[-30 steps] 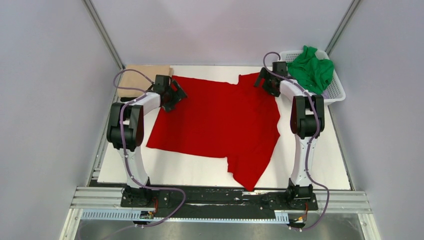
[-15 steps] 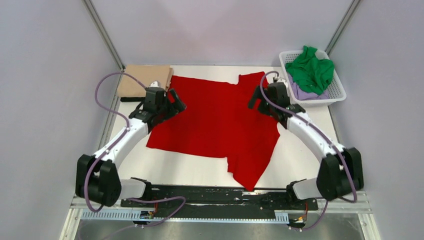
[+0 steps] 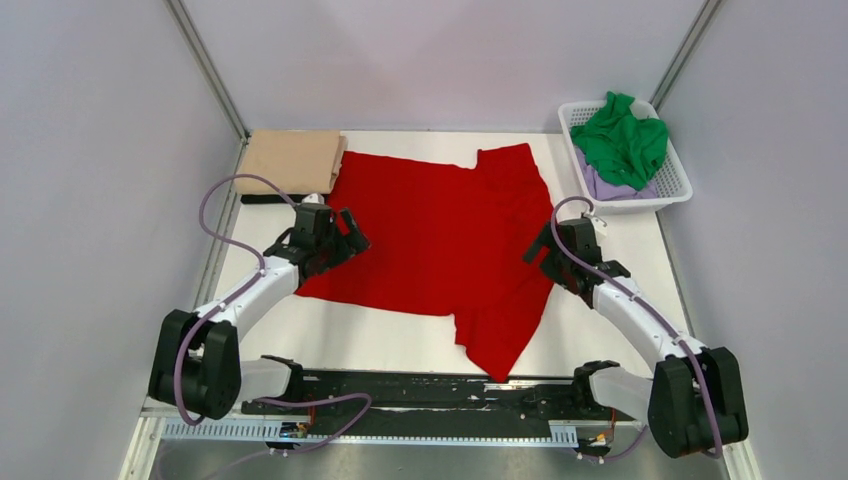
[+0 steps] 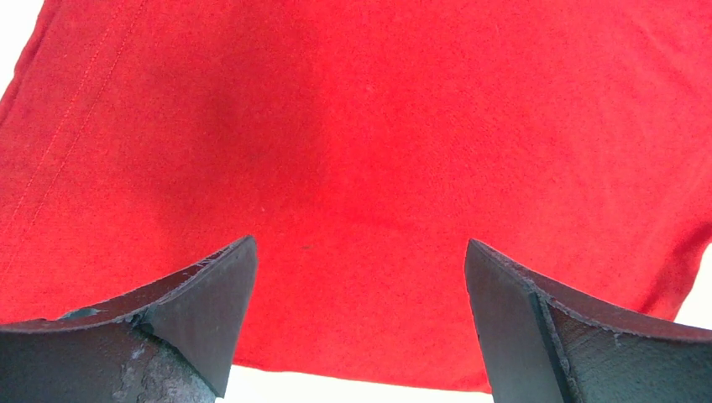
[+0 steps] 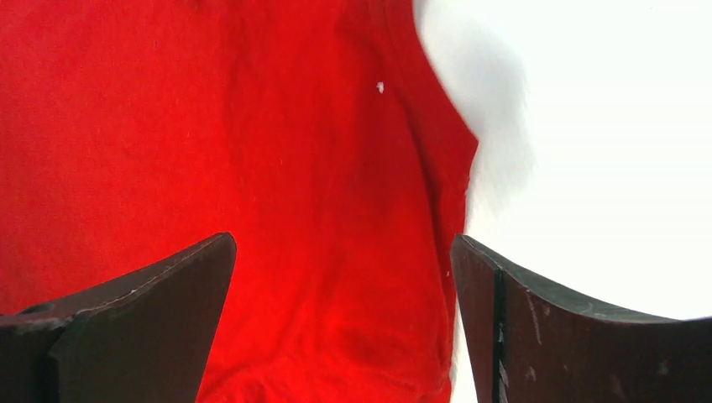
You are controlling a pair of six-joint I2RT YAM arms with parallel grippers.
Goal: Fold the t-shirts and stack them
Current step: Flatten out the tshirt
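Pale grey-lilac walls, slanting metal corner posts, white tabletop, aluminium rail along near edge, soft even light

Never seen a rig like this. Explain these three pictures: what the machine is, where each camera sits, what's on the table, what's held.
These are two robot arms bolted at the near edge of a white table. Each ends in a two-fingered hand. The wide picture looks down from above and behind them: left hand on the left, right hand on the right. The other two come from cameras on the wrists; the dark wedges at the bottom are each hand's own fingers. A red shirt lies spread in the middle. A folded tan shirt sits at the far left corner. A basket at the far right holds a green shirt on a lilac shirt. Both hands are open over the red shirt's side edges, holding nothing.
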